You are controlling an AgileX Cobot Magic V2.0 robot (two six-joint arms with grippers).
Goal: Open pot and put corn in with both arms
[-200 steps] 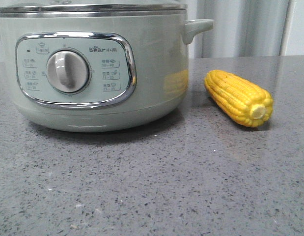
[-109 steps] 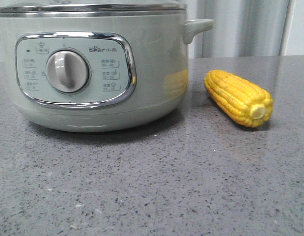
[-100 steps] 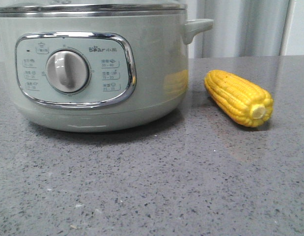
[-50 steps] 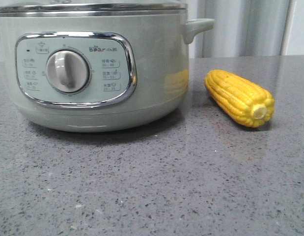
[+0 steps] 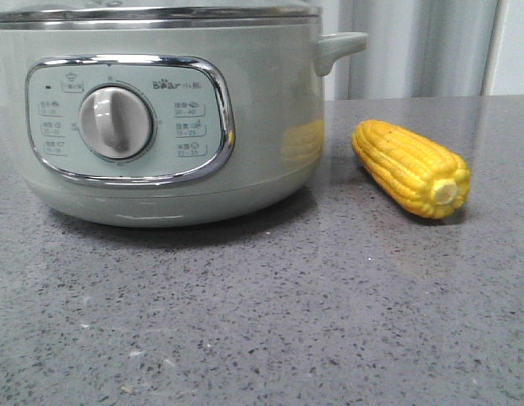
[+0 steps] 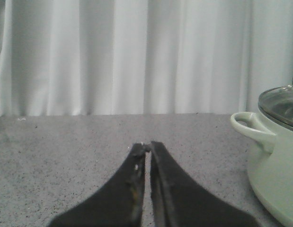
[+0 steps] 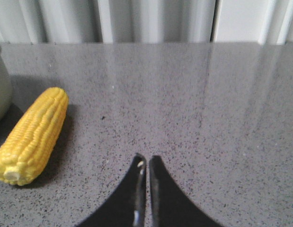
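The sage-green pot [image 5: 262, 118] stands at the left of the front view with its glass lid [image 5: 160, 12] on. It also shows at the edge of the left wrist view [image 6: 276, 165]. The yellow corn [image 5: 411, 167] lies on the table right of the pot, stub end toward the camera. It also shows in the right wrist view [image 7: 32, 135]. My left gripper [image 6: 147, 145] is shut and empty above the table, apart from the pot's side handle [image 6: 248, 125]. My right gripper [image 7: 146, 158] is shut and empty, beside the corn and apart from it. Neither gripper shows in the front view.
The grey speckled table [image 5: 287, 313] stretches in front of the pot and corn. White curtains [image 6: 137, 56] hang behind the table's far edge.
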